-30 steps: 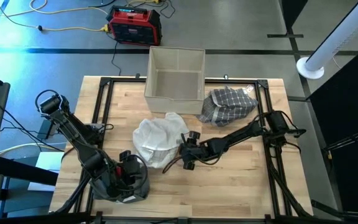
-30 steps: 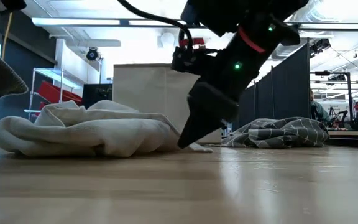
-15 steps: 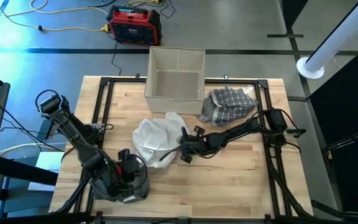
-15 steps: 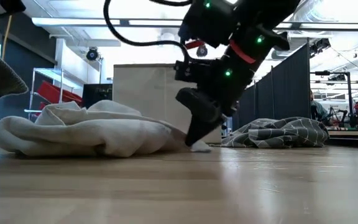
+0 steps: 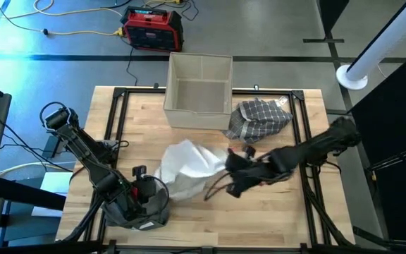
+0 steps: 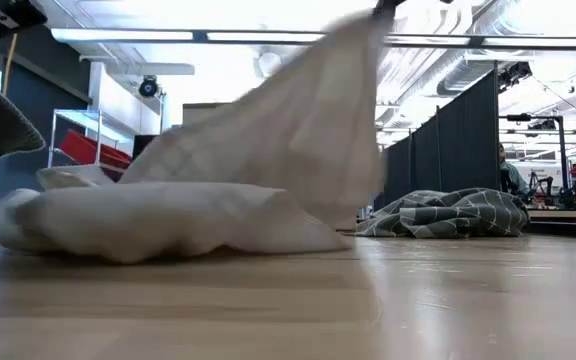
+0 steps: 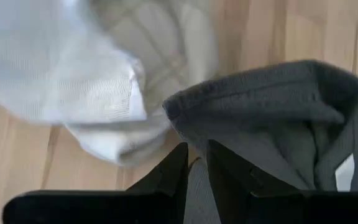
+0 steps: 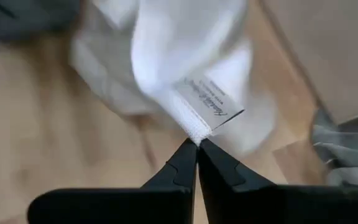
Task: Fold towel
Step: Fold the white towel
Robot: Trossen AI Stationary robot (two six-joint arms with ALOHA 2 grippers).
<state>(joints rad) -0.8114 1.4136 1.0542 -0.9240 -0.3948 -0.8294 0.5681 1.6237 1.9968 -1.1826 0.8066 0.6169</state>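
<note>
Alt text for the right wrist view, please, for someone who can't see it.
The right gripper is shut on a corner of the white towel, pinching it right beside its sewn-in label. The towel hangs blurred above the wooden table.

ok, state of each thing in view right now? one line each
white towel: crumpled on the table, one edge lifted by the right gripper
right gripper: shut on the white towel's edge by its label
left gripper: empty, by a grey cloth, near table edge
checked towel: bunched, untouched beside the bin
bin: upright, open, empty
</note>
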